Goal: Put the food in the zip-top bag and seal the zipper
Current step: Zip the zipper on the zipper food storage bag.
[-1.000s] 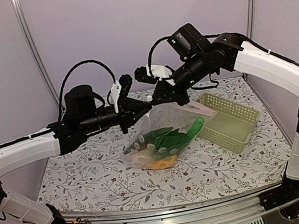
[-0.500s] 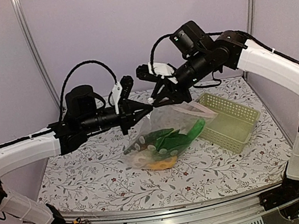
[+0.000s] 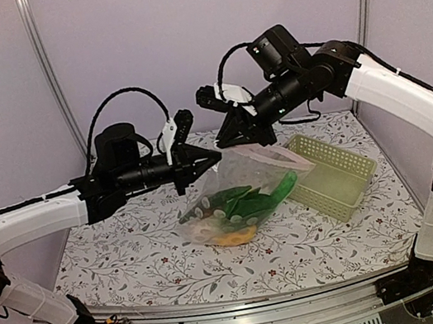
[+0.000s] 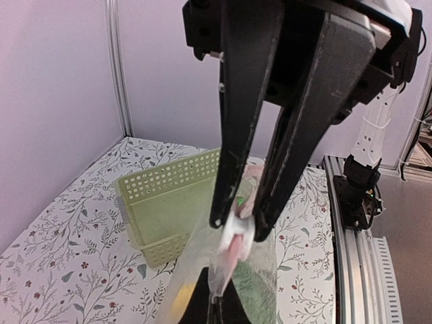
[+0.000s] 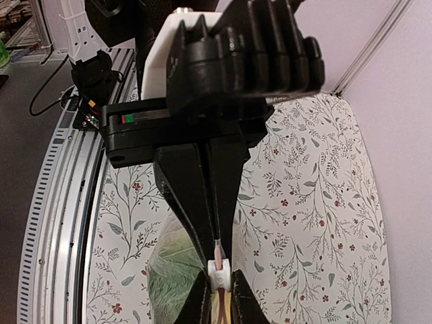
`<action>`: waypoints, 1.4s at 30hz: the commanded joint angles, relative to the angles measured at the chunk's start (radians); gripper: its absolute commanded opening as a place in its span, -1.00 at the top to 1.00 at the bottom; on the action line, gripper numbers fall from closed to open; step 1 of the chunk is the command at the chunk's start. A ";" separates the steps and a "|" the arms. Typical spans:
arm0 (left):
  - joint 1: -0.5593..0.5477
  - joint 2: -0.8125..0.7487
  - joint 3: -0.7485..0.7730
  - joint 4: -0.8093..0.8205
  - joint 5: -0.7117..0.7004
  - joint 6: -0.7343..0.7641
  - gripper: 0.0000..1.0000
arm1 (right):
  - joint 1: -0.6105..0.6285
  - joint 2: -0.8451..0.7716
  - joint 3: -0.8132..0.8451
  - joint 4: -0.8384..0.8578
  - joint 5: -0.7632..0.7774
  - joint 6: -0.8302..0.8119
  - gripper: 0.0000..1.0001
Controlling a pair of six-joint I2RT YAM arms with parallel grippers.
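We see the table with little flowers on it, well under both grippers. The zip-top bag hangs down from the two grippers, and its bottom seems to rest on the table. We think it is held up by its mouth so the food stays down inside and the top edge pulls straight. The pale green basket sits just beside the bag, out past the right gripper.

The food is in the bag, low under the grippers: a leafy green, a dark green cucumber and an orange piece.

The left gripper has its fingers pressed flat together on the pink zipper. We think it holds that end so the bag cannot slide away.

The right gripper is touching close to the left one. Its fingers pinch the small white slider from both sides. The rest of the zipper runs away from both grippers toward the basket. We think the slider must be pulled that way to shut the bag. We cannot tell how much is shut yet.
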 commanded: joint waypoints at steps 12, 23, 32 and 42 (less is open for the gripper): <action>-0.007 -0.008 0.031 0.003 0.003 -0.007 1.00 | 0.006 0.030 0.024 -0.015 -0.017 0.024 0.78; -0.007 -0.007 0.028 0.005 0.001 -0.005 1.00 | 0.005 0.038 0.024 -0.019 -0.006 0.022 0.75; -0.007 -0.006 0.034 0.003 -0.012 -0.001 0.81 | 0.006 0.032 0.026 -0.018 0.000 0.021 0.97; -0.007 0.025 0.079 -0.013 0.001 0.026 1.00 | 0.005 0.023 0.026 -0.029 0.000 0.025 0.98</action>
